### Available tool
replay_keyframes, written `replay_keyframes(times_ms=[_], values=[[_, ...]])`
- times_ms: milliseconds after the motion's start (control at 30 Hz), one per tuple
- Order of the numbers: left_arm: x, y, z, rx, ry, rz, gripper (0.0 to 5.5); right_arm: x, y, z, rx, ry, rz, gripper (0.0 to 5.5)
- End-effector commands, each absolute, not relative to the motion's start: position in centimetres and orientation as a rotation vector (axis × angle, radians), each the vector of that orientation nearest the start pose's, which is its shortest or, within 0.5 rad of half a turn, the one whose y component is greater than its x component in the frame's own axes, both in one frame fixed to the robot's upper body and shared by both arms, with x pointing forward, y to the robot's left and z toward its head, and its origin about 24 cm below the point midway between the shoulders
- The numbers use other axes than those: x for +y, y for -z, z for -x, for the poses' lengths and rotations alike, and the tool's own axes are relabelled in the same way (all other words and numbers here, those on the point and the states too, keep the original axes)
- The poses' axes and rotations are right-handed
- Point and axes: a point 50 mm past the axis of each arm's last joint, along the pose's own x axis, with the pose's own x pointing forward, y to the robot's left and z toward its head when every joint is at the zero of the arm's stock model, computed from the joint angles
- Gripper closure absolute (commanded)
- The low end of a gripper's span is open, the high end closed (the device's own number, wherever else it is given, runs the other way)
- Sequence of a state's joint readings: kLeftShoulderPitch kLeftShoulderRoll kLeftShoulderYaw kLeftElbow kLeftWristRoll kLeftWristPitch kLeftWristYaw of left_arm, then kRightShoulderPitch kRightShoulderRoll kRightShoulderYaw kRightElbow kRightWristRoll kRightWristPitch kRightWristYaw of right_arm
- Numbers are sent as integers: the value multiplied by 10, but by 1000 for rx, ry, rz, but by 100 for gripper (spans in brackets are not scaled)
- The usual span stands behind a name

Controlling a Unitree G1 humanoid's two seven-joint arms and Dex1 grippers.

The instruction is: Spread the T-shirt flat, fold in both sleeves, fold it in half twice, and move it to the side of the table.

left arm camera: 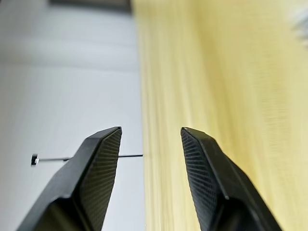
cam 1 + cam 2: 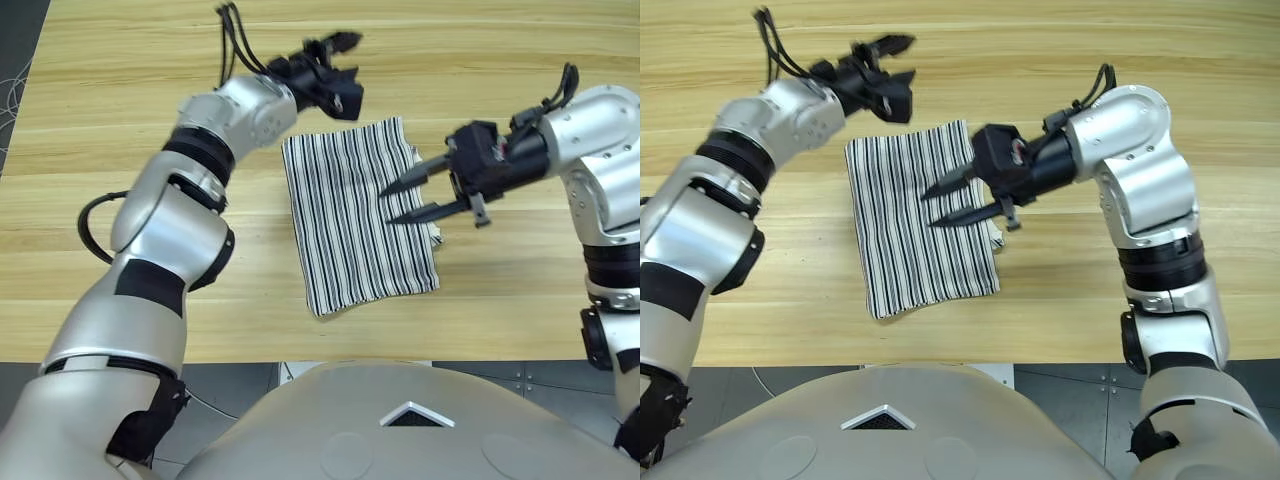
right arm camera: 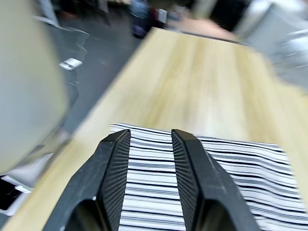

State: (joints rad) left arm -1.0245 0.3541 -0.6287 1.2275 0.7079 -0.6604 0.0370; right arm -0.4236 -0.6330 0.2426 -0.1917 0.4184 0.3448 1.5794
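Folding seemed done: T-shirt [image 2: 355, 215] lay rectangular on the counter [image 2: 120, 90]. Left gripper [image 2: 346, 57] and right gripper [image 2: 386, 206] (both released) hovered; sideways move remained.

Silver arms [image 2: 160, 230], black cables [image 2: 236, 42], ribbed black fingers [image 1: 101, 168]

The right tool [image 2: 387, 206] hangs across the right edge of the folded T-shirt [image 2: 350, 210] and hides a stretch of that edge. The layers under the top fold cannot be counted. In the left wrist view the tabletop [image 1: 216, 72] is a blur, and a pale scrap [image 1: 302, 19] at the picture's edge is too smeared to name. In the right wrist view the T-shirt is cut off by the picture's edge, and the room beyond the tabletop is blurred.
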Motion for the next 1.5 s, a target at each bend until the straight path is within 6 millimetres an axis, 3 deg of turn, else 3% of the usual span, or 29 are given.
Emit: replay_keyframes(times_ms=[33, 100, 167, 267, 300, 367, 533, 633, 767, 867, 933, 1067, 1300, 1500], values=[[115, -131, -386, -430, 718, -1335, 320, -138, -156, -242, 31, -1926, 350, 393], [124, -135, -384, -449, 729, -1322, 320, -141, -154, -246, 21, -1897, 358, 393], [150, -129, -372, -443, 771, -1324, 320, -152, -143, -260, 49, -1762, 415, 393], [216, -107, -334, -357, 839, -1409, 320, -181, -126, -295, -46, -1283, 697, 393], [229, -103, -320, -363, 870, -1450, 320, -187, -124, -300, -103, -1178, 785, 393], [242, -94, -290, -409, 968, -1599, 320, -196, -110, -296, -145, -1142, 921, 393], [249, -85, -232, -436, 1191, -1735, 274, -205, -87, -283, -130, -1249, 1162, 325], [252, -88, -222, -397, 1197, -1740, 229, -205, -83, -278, -179, -1314, 1308, 273], [248, -80, -215, -368, 1234, -1709, 173, -219, -59, -263, -84, -1479, 1459, 207], [246, -72, -210, -351, 1248, -1684, 123, -221, -55, -263, -112, -1496, 1535, 149], [243, -62, -207, -338, 1261, -1660, 96, -221, -51, -264, -132, -1525, 1620, 146], [232, -50, -193, -343, 1327, -1561, 96, -224, -38, -266, -173, -1575, 1747, 146], [214, -35, -177, -312, 1468, -1406, 96, -205, -21, -253, -342, -1677, 1665, 146], [203, -37, -173, -320, 1525, -1371, 96, -207, -13, -234, -349, -1769, 1583, 146]])
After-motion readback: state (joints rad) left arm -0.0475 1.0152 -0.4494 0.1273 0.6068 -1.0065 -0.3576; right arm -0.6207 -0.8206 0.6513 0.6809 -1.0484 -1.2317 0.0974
